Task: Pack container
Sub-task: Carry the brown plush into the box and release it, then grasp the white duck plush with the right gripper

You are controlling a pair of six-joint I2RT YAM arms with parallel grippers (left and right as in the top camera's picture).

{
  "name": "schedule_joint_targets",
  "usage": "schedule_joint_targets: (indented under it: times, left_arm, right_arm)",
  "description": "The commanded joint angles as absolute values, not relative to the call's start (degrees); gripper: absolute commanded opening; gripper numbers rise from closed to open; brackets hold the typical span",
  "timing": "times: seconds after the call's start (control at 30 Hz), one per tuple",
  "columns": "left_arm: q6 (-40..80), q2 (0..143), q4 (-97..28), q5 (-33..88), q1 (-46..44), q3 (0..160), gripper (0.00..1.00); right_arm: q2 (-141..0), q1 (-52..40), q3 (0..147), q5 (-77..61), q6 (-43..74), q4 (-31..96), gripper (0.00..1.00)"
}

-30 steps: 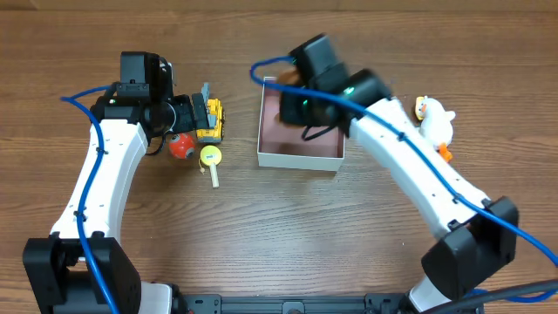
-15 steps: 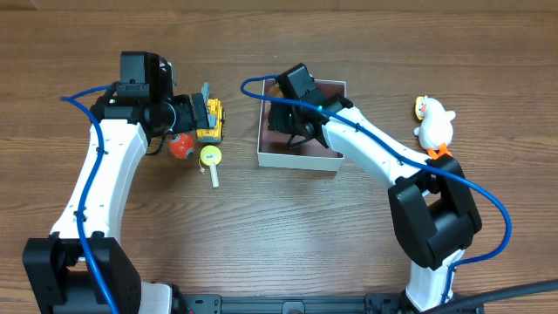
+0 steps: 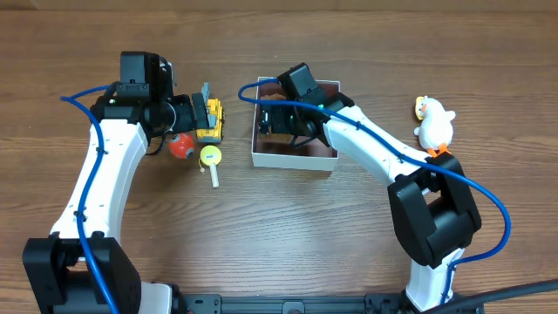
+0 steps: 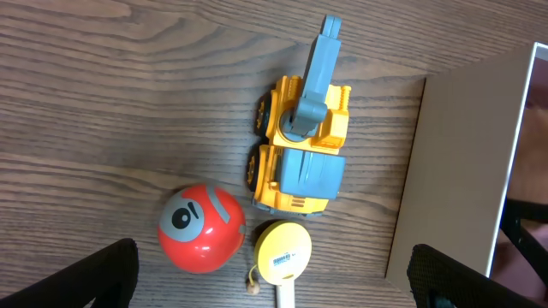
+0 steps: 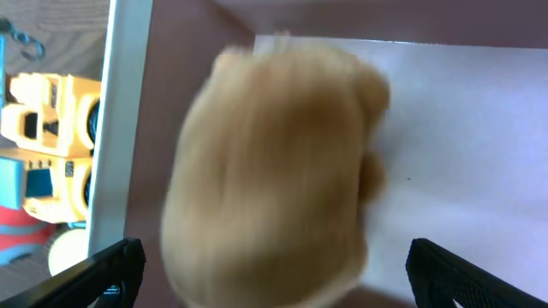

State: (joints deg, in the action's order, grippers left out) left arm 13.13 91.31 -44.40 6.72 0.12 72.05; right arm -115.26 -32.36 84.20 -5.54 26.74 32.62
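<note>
The container (image 3: 292,160), a shallow square box with white walls and a dusty pink inside, sits at the table's middle. My right gripper (image 3: 279,120) reaches down into it and stands open. In the right wrist view a blurred tan soft toy (image 5: 274,171) lies loose on the pink floor of the container (image 5: 462,128), between the wide-apart fingers of the right gripper (image 5: 274,278). My left gripper (image 3: 202,118) hovers open over a yellow toy digger (image 4: 300,145), a red ball (image 4: 201,228) and a yellow disc on a stick (image 4: 282,252), holding nothing.
A white duck toy (image 3: 434,124) stands at the far right of the table. The container's white outer wall (image 4: 458,171) lies just right of the digger. Blue cables run along both arms.
My right gripper has opened from shut and let the tan toy go inside the container. The container slid slightly left. The left arm has not moved.
</note>
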Motion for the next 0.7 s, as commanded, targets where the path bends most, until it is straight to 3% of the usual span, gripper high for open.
schedule_joint_targets:
  times: [0.0, 0.2, 0.33, 0.47, 0.67]
  left_arm:
    - [12.2, 91.6, -44.4, 7.5, 0.4, 73.4, 1.00]
    - [12.2, 91.6, -44.4, 7.5, 0.4, 73.4, 1.00]
    - [12.2, 91.6, -44.4, 7.5, 0.4, 73.4, 1.00]
    - [12.2, 91.6, -44.4, 7.5, 0.4, 73.4, 1.00]
    - [12.2, 91.6, -44.4, 7.5, 0.4, 73.4, 1.00]
  right_arm:
    - [-110.7, -32.1, 87.7, -3.0, 23.5, 34.3, 1.00]
    - [-97.2, -28.0, 89.4, 9.6, 23.5, 44.2, 1.00]
    - [-91.5, -14.4, 89.4, 9.6, 19.2, 49.8, 1.00]
    - [-95.5, -0.1, 88.2, 8.8, 11.5, 51.1, 1.00]
    - [-106.7, 11.3, 88.1, 4.5, 9.1, 51.3, 1.00]
